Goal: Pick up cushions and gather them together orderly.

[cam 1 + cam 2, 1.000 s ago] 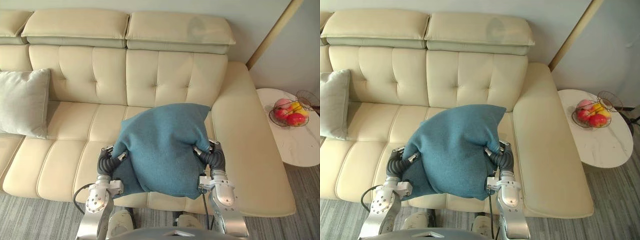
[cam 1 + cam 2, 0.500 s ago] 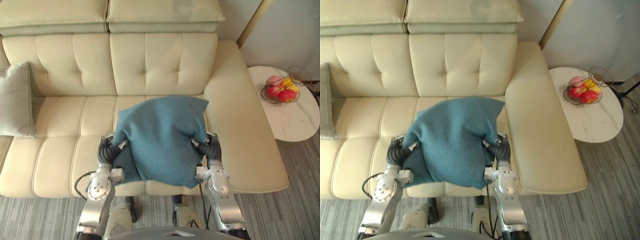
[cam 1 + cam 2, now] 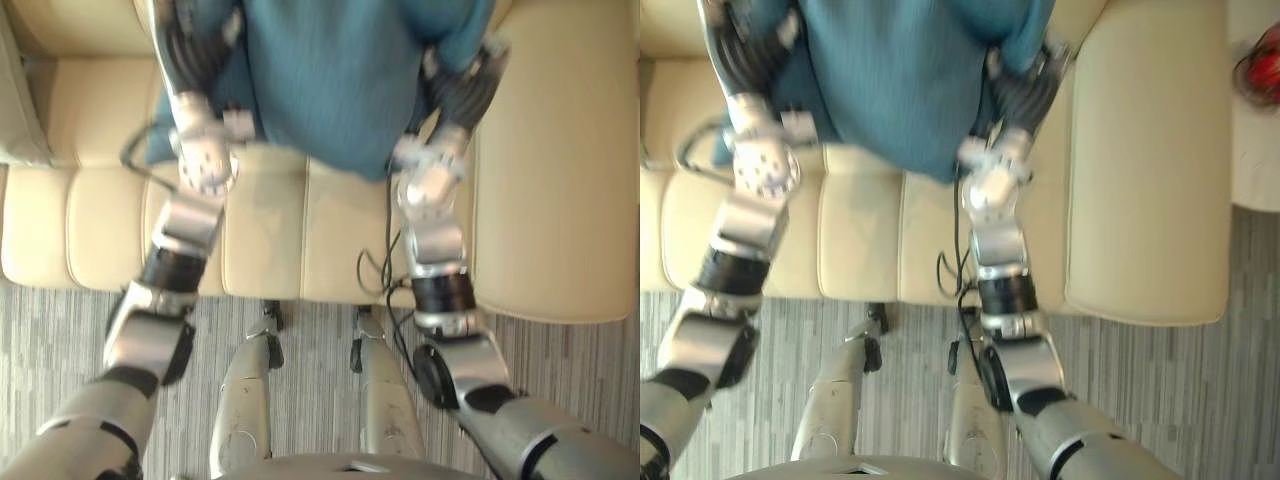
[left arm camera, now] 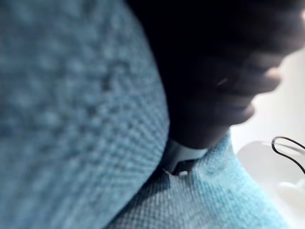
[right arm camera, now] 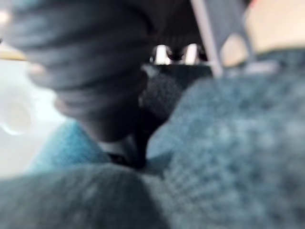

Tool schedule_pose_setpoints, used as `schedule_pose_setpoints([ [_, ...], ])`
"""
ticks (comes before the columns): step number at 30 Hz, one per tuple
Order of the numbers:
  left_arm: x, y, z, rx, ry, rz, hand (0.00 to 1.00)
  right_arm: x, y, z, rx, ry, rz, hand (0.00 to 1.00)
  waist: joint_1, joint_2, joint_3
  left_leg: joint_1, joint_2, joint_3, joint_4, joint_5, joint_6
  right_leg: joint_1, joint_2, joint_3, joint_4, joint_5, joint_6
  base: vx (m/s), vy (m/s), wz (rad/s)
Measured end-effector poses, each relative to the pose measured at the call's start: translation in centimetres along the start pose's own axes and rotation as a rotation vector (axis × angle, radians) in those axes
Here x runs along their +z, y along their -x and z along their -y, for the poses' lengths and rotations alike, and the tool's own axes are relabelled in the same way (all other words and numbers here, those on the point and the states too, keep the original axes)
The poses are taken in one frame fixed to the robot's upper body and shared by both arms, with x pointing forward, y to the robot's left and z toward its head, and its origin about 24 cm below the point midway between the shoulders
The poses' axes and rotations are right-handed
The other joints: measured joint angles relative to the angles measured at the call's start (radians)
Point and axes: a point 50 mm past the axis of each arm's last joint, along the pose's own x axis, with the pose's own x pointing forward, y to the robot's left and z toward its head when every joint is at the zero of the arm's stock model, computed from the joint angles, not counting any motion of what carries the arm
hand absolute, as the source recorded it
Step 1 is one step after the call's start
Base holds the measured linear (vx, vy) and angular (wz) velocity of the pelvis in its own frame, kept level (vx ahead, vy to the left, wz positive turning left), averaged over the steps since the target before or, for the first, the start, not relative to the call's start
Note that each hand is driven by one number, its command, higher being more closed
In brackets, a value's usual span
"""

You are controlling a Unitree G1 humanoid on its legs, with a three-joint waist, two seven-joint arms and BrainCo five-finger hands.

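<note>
A blue cushion (image 3: pixel 330 70) hangs above the sofa seat, at the top of both eye views. My left hand (image 3: pixel 188 48) presses into its left side and my right hand (image 3: pixel 466 82) into its right side, each sunk into the fabric up to the dark cover. In the left wrist view the blue fabric (image 4: pixel 71 119) lies right against the hand's dark cover (image 4: pixel 214 71). The right wrist view likewise has blue cloth (image 5: pixel 228 152) bulging round the dark cover (image 5: pixel 86 62). A light grey cushion (image 3: pixel 12 110) leans at the sofa's left.
The cream sofa seat (image 3: pixel 270 230) lies under the cushion, with its wide armrest (image 3: pixel 545 150) on the right. A white side table (image 3: pixel 1255 150) with red fruit (image 3: pixel 1262 75) stands beyond the armrest. Striped grey carpet (image 3: pixel 310 340) runs in front of the sofa.
The camera has tilted far down, so the sofa, the cushion and both hands now sit near the top of the view. The blue cushion stays between the two hands.
</note>
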Motion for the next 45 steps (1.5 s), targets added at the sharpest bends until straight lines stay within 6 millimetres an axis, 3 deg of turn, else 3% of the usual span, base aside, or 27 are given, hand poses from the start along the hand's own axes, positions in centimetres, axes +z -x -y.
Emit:
schedule_pose_setpoints([
  [4, 3.9, -4.8, 0.7, 0.038, -0.009, 0.117, 1.00, 3.1, -4.9, -0.6, -0.075, -0.006, 0.072, 1.00, -0.005, 0.009, 0.036, -0.064, 0.002, -0.015, -0.055, 0.058, -0.006, -0.069, 0.010, -0.010, -0.019, 0.030, -0.008, -0.07, -0.023, 0.10],
  [5, 4.4, -5.6, 0.7, 0.046, -0.016, 0.124, 0.00, 4.0, -5.6, -0.7, -0.090, -0.014, 0.089, 0.00, -0.007, 0.010, 0.040, -0.079, 0.003, -0.015, -0.067, 0.068, -0.007, -0.088, 0.012, -0.011, -0.022, 0.035, -0.011, -0.05, -0.017, 0.00],
  [10, 6.0, -8.2, 0.3, 0.092, -0.025, 0.121, 0.00, 7.4, -8.5, -0.8, -0.155, -0.080, 0.136, 0.00, -0.007, 0.011, 0.042, -0.159, 0.014, -0.012, -0.125, 0.115, -0.021, -0.176, 0.028, -0.019, -0.056, 0.067, -0.022, -0.01, -0.004, -0.02],
  [17, 4.7, -7.7, 1.1, 0.054, 0.003, 0.047, 0.00, 6.5, -10.3, 0.9, -0.147, -0.085, 0.066, 0.00, 0.013, 0.010, 0.042, -0.189, 0.027, -0.020, -0.217, 0.179, -0.047, -0.236, 0.047, -0.051, -0.059, 0.074, -0.032, 0.03, 0.026, 0.02],
  [20, 3.2, -6.6, 1.7, 0.028, 0.042, -0.022, 0.00, 6.5, -10.6, 1.4, -0.139, -0.085, 0.049, 0.00, 0.010, 0.010, 0.048, -0.204, 0.028, -0.026, -0.230, 0.194, -0.048, -0.258, 0.049, -0.056, -0.049, 0.074, -0.034, 0.03, 0.056, 0.04],
  [22, 1.0, -5.1, 2.1, 0.006, 0.074, -0.115, 0.00, 6.2, -10.7, 1.5, -0.123, -0.089, 0.034, 0.00, 0.002, 0.011, 0.067, -0.204, 0.029, -0.033, -0.226, 0.194, -0.048, -0.262, 0.049, -0.058, -0.032, 0.067, -0.039, 0.03, 0.078, 0.06],
  [26, -3.6, -1.2, 2.2, -0.035, 0.106, -0.305, 0.00, 4.0, -10.5, 2.5, -0.105, -0.016, -0.022, 0.00, 0.001, 0.009, 0.068, -0.208, 0.029, -0.029, -0.227, 0.184, -0.060, -0.299, 0.045, -0.055, 0.035, 0.031, -0.045, 0.03, 0.078, 0.02],
  [31, -5.9, 0.3, 0.8, -0.001, 0.124, -0.398, 0.00, 1.2, -9.8, 4.5, -0.111, -0.008, -0.110, 0.00, 0.000, 0.008, 0.068, -0.197, 0.032, -0.006, -0.222, 0.185, -0.058, -0.314, 0.048, -0.033, 0.070, 0.018, -0.046, 0.01, 0.028, -0.06],
  [34, -6.4, 0.4, -0.4, 0.015, 0.124, -0.403, 0.00, 0.0, -9.2, 5.5, -0.099, -0.016, -0.145, 0.00, -0.005, 0.008, 0.069, -0.187, 0.035, -0.003, -0.203, 0.177, -0.052, -0.314, 0.048, -0.029, 0.104, -0.001, -0.049, 0.00, 0.004, -0.02],
  [36, -6.2, 0.2, -1.2, 0.029, 0.129, -0.383, 0.00, 0.3, -9.0, 5.8, -0.095, -0.029, -0.125, 0.00, -0.008, 0.008, 0.069, -0.186, 0.037, -0.003, -0.193, 0.173, -0.052, -0.312, 0.049, -0.029, 0.110, -0.005, -0.050, 0.00, 0.000, 0.00],
  [42, -6.1, 0.5, -6.6, 0.121, 0.085, -0.296, 0.00, -1.0, -7.0, 9.1, -0.070, 0.037, -0.097, 0.00, -0.010, -0.004, 0.076, -0.115, 0.051, 0.006, -0.129, 0.115, -0.045, -0.229, 0.055, -0.025, 0.132, -0.031, -0.052, -0.07, -0.049, -0.05],
  [45, -6.4, 2.5, -9.5, 0.155, 0.066, -0.275, 0.00, -1.7, -4.9, 12.0, -0.083, 0.070, -0.087, 0.00, -0.006, -0.004, 0.076, -0.063, 0.055, 0.010, -0.116, 0.097, -0.042, -0.172, 0.057, -0.026, 0.130, -0.051, -0.044, -0.03, -0.055, -0.02],
])
